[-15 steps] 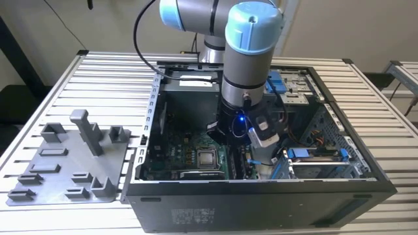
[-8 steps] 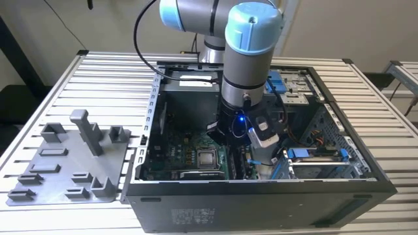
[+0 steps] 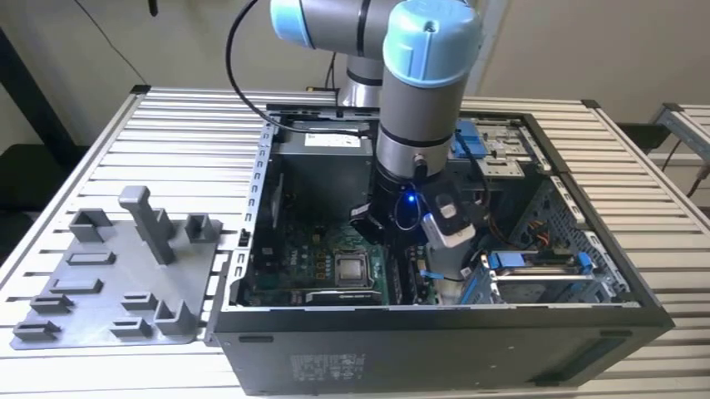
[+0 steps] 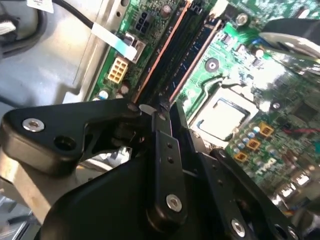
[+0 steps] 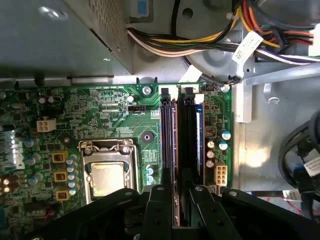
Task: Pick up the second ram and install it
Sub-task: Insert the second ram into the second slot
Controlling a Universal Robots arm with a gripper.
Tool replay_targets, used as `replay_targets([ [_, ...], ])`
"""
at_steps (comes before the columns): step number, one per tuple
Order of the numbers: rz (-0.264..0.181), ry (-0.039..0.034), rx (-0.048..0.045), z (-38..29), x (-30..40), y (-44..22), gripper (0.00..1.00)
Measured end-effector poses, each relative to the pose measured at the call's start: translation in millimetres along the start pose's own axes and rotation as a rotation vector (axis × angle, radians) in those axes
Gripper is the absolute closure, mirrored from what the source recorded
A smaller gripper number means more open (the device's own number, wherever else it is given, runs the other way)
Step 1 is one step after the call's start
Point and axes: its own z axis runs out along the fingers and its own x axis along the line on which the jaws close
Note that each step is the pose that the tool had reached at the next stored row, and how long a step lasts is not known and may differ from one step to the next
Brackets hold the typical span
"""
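Ram [image 5: 172,142], judged to be the second one, is seen edge-on in the first wrist view as a thin dark stick with a coppery edge. It is stood in a slot directly ahead of the gripper [image 5: 181,192], with its near end hidden under the gripper. Whether it is fully seated cannot be told. Just beside it, a second stick with a bluish label [image 5: 199,140] is stood in the neighbouring slot.

Whether the gripper [image 4: 157,107] is open, closed or clamped on the ram cannot be told from these views; contact with the ram's near end is likely but is not confirmed.

The pick-up is judged done, and the install step is taken to be in hand. For seating, a straight, even push into the slot is called for, so that the stick is not tilted against its neighbour.

Further out from the gripper, the processor socket [image 5: 107,180] is set on the green board [image 5: 100,105]. In the exterior view the arm [image 3: 427,108] is lowered into the open case [image 3: 444,349], and a grey tray [image 3: 111,291] is left well apart outside it.
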Motion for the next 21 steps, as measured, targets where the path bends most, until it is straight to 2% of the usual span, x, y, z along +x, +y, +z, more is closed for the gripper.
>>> replay_targets([
  [1,0.0,0.0,-0.0001,-4.4,-0.2,0.0,0.78],
  [3,0.003,0.0002,-0.0027,-7.2,-0.3,-0.1,0.78],
  [7,0.003,0.0003,-0.005,-7.6,-0.4,-0.1,0.78],
  [10,0.003,0.0003,-0.0049,-7.6,-0.4,-0.2,0.89],
  [15,0.003,0.0003,-0.0049,-7.6,-0.4,-0.3,0.89],
  [16,0.003,0.0008,-0.0046,-8.8,-0.4,-0.5,0.89],
  [19,0.003,0.0016,-0.0047,-20.4,-0.9,-0.6,0.89],
  [21,0.003,0.0016,-0.0048,-22.3,-1.0,-0.6,0.89],
])
